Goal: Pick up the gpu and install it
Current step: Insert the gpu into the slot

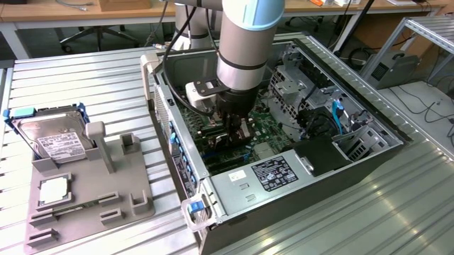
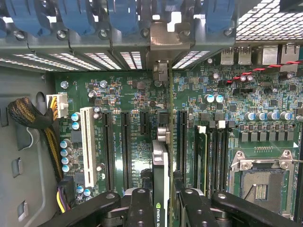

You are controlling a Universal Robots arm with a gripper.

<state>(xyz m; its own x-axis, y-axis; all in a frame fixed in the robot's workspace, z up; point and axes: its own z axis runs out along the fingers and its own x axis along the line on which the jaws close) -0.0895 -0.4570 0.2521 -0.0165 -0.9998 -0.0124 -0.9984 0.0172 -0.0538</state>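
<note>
My gripper [image 1: 231, 133] is down inside the open computer case [image 1: 369, 114], over the green motherboard [image 1: 266, 125]. In the wrist view the gripper [image 2: 161, 201] is shut on the gpu [image 2: 161, 163], which stands on edge between the two black fingers [image 2: 140, 208]. The card's thin silvery edge runs along the gap between two long black expansion slots [image 2: 126, 151], and its metal bracket [image 2: 163, 40] reaches the case's rear slot openings. In the exterior view the card shows as a dark piece [image 1: 225, 142] under the gripper, and I cannot tell whether it sits in the slot.
A grey fixture [image 1: 106, 207] on the slatted table at the exterior view's left holds the hard drive [image 1: 53, 135] in its blue frame and a small square silver chip [image 1: 54, 190]. Inside the case are a power supply [image 1: 273, 172], cables [image 2: 28, 116], blue clips [image 2: 118, 14] and an empty CPU socket [image 2: 262, 182].
</note>
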